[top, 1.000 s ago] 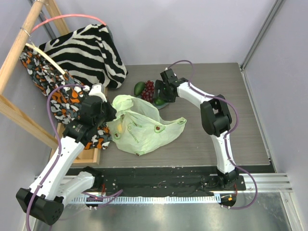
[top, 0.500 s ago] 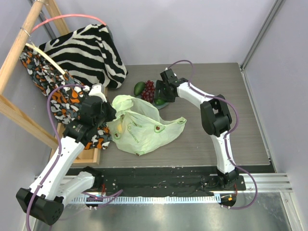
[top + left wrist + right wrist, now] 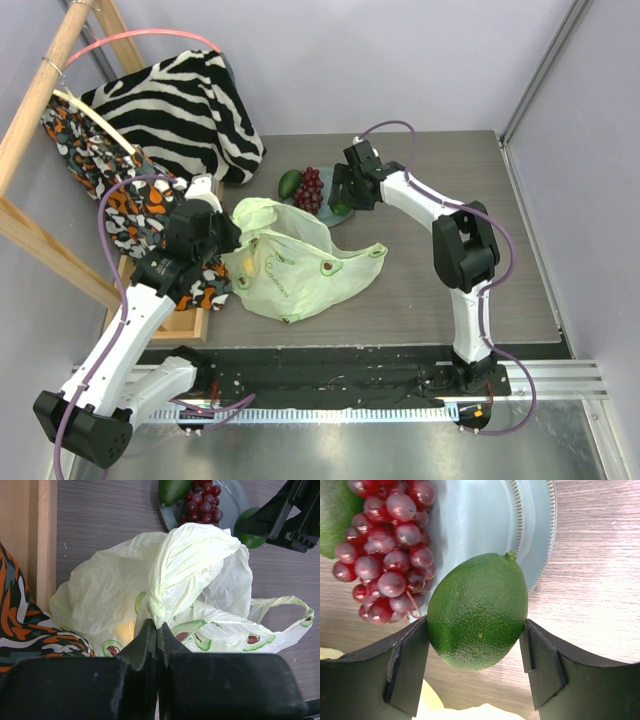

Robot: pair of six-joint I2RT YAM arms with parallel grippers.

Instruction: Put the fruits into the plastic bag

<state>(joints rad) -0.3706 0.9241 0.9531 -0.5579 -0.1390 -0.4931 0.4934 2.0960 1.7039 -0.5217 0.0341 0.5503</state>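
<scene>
Right end effector (image 3: 475, 630) is clamped on the lime (image 3: 477, 607), one finger each side, and the fruit fills the gap. It sits over the plate (image 3: 537, 525) rim and the desk (image 3: 600, 555); can't tell if it touches either. Just ahead-left of the fingertips in the wrist view is the grape bunch (image 3: 385, 555), lying on the plate. Beyond that, at the far-left edge, is the avocado (image 3: 332, 515), against the grapes.

Other arm: left end effector (image 3: 157, 630) is closed, fingers pressed together, with a gathered fold of the plastic bag (image 3: 190, 565) pinched at the tips. The fold stands up from the tips. The rest of the bag is slumped on the desk ahead and to both sides, with one handle loop trailing off right. A yellow patch (image 3: 125, 630) shows through the film just left of the tips; can't tell what it is. The patterned cloth (image 3: 30, 625) touches the bag on the left, with a wooden frame (image 3: 30, 530) beyond it.

Top view: the bag lies between the two end effectors, and the plate is just past it on the right arm's side.
</scene>
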